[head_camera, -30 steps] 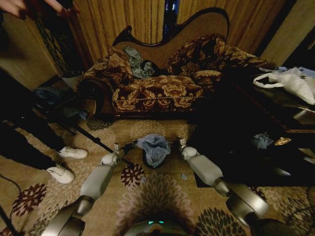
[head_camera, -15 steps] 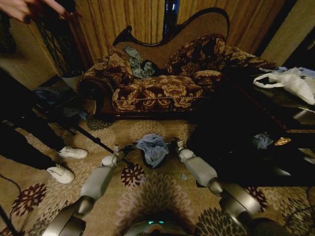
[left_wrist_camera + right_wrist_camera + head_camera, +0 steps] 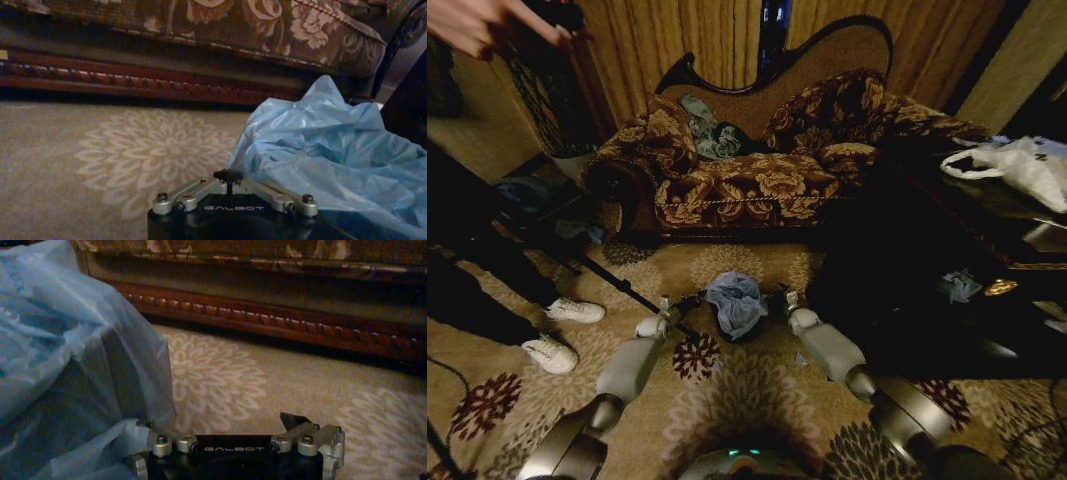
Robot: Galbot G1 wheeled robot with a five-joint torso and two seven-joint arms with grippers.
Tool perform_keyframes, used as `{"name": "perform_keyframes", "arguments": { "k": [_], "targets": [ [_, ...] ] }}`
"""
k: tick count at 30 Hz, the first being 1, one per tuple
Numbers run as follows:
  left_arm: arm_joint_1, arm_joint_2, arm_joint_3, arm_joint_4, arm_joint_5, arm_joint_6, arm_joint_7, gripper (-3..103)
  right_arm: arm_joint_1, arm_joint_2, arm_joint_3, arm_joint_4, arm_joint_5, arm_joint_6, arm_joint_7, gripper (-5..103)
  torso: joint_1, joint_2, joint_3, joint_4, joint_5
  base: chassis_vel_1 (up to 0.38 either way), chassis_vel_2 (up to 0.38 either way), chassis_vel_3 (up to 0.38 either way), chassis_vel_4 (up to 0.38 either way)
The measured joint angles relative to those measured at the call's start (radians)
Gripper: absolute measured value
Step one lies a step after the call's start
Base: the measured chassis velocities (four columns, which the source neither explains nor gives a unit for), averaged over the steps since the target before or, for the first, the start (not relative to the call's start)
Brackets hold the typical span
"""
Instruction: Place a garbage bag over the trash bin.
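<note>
The pale blue-grey garbage bag [image 3: 735, 298] sits bunched on top of the small black trash bin [image 3: 725, 328] on the carpet in front of the sofa. My left gripper [image 3: 690, 300] hovers just left of the bin. In the left wrist view its jaws [image 3: 228, 176] are drawn together on the edge of the bag [image 3: 320, 145], which stretches off to the right. My right gripper [image 3: 779, 298] is at the bin's right side. In the right wrist view it [image 3: 223, 425] stands open, and the bag film [image 3: 67, 365] drapes over one side of it.
A floral sofa [image 3: 747, 185] stands behind the bin. A dark table at the right carries a white handled bag [image 3: 1017, 165] and a small blue scrap [image 3: 957, 287]. A person's white shoes [image 3: 552, 352] and a slanted black pole [image 3: 617, 285] are at the left.
My right arm has swung left, bringing its gripper closer to the bag and bin. The bag has bunched up slightly. The left arm has barely moved.
</note>
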Motion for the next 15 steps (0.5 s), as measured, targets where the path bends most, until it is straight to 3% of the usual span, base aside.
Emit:
{"name": "perform_keyframes", "arguments": {
  "k": [15],
  "targets": [
    [0.011, -0.003, -0.001, 0.002, 0.002, -0.010, 0.002, 0, -0.019, 0.031, 0.008, -0.064, -0.030, 0.052, 0.026, 100, 0.000, 0.000, 0.000, 0.0000, 0.0000, 0.000, 0.000, 0.000, 0.000]
  ]
}}
